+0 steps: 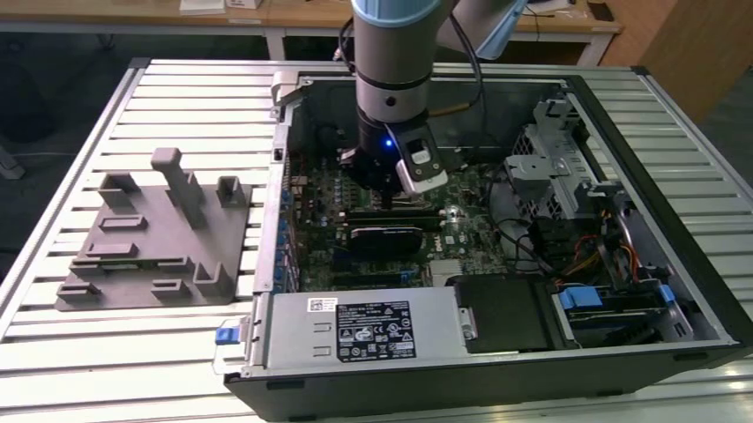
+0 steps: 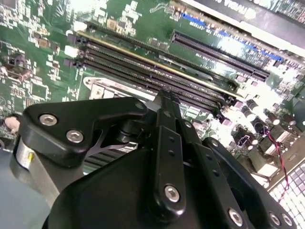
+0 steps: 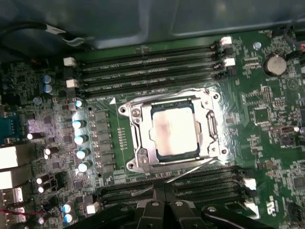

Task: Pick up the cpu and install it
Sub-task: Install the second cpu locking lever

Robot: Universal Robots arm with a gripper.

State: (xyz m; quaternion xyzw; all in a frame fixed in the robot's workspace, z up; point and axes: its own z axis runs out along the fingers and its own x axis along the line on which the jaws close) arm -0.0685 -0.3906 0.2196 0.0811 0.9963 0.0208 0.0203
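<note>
On the slatted metal bench (image 1: pixel 176 97), toward the exterior view's left, lies one grey plastic fixture block (image 1: pixel 147 238) with upright posts. To its right one open computer case (image 1: pixel 694 304) holds the green motherboard (image 3: pixel 267 119), and the arm reaches down into it.

One cpu (image 3: pixel 174 130), a flat square chip with a pale silver top, sits in the shiny metal socket frame (image 3: pixel 138 155) on the motherboard. In the first wrist view it lies apart from the claw (image 3: pixel 164 200), with a bank of long black memory slots (image 3: pixel 190 179) between them; a second bank of slots runs along the cpu's far side.

The claw's black fingers (image 2: pixel 167 143) are pressed together, gripping nothing, hovering over the slots.
</note>
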